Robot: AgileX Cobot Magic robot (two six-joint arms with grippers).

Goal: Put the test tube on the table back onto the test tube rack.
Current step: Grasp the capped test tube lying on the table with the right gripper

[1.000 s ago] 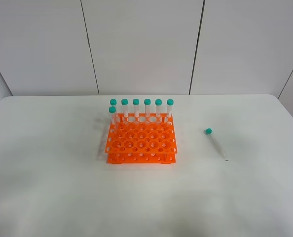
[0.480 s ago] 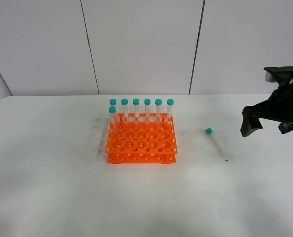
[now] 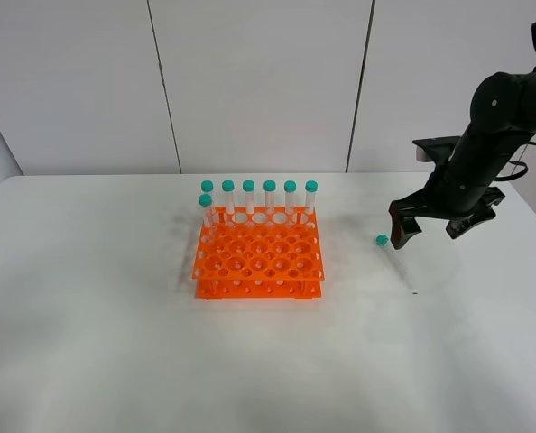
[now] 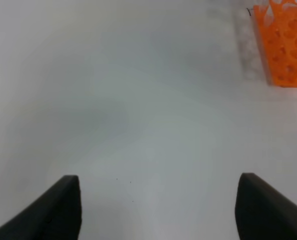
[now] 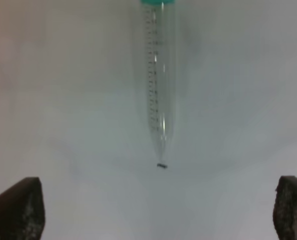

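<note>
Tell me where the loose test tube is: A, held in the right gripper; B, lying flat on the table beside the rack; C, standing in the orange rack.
B: the test tube lies flat on the table, apart from the test tube rack, and the right gripper is open and empty.

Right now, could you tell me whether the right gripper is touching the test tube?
Apart. The right wrist view shows bare table between the test tube and both fingers of the open right gripper.
</note>
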